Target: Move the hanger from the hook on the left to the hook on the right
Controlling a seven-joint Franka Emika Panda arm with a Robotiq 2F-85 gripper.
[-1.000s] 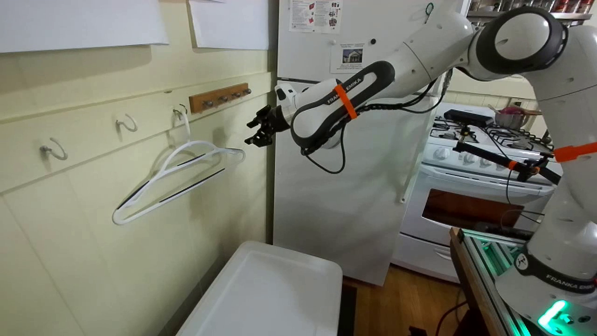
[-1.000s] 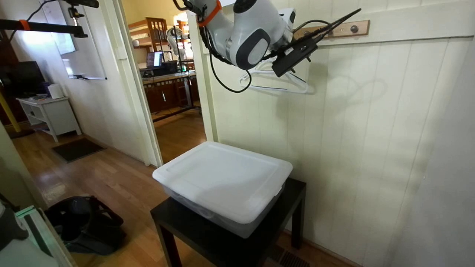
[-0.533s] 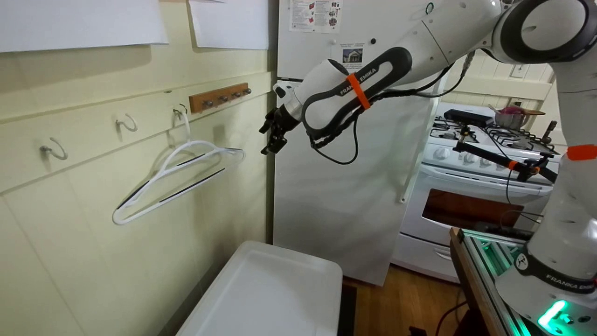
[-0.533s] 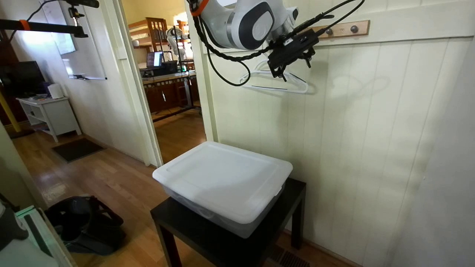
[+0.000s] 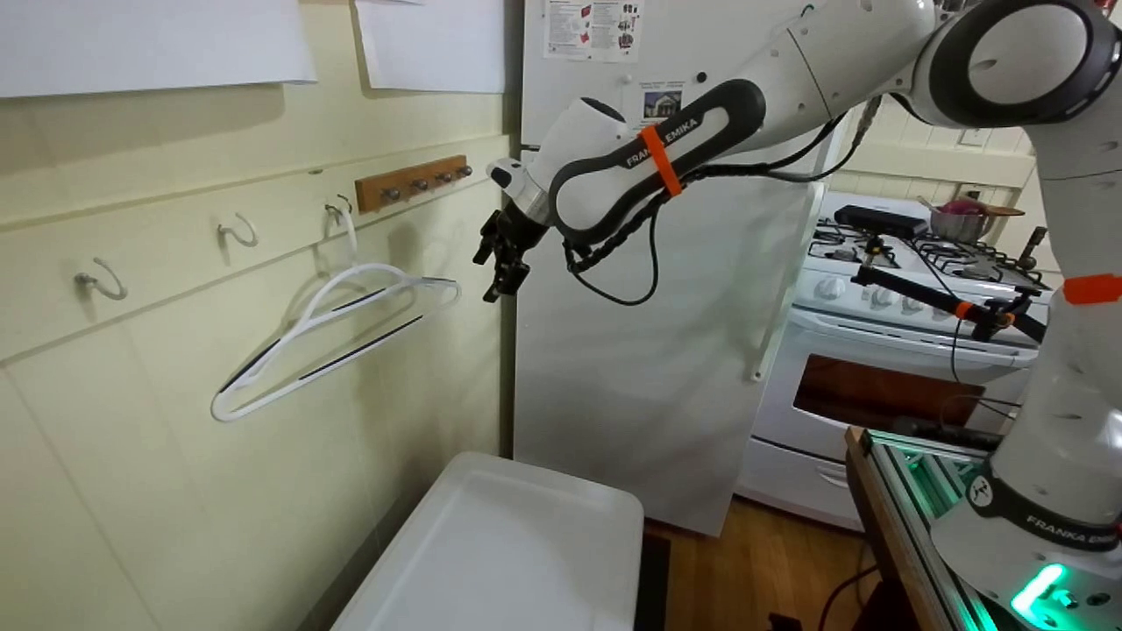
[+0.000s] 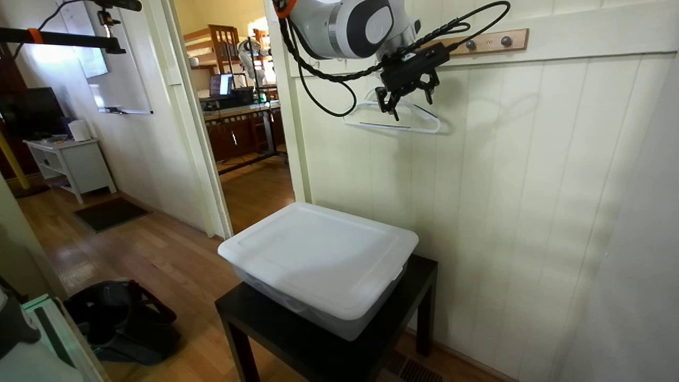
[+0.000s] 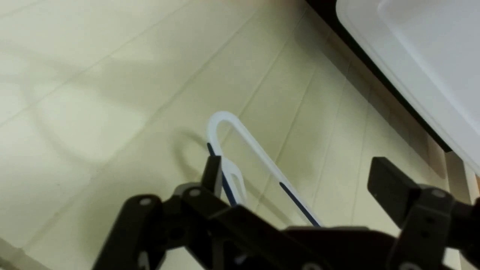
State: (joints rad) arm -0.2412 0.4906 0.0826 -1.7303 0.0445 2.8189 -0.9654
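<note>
1. Our end effector (image 7: 299,174): jaws apart, nothing held; hanger (image 5: 358,301) hangs on metal hook (image 5: 334,210) by wooden rack (image 5: 410,183).
2. Step: prob. pre-grasp line-up; can't rule out done.
3. Next, if not: we nudge fwd, straddle hanger, grip, unhook.

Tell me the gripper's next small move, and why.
Probably ease the open gripper closer to the hanger. In an exterior view the hanger hangs on a hook, a gap showing between hanger and gripper; in the wrist view the fingers stand apart with part of the hanger seen between them.
</note>
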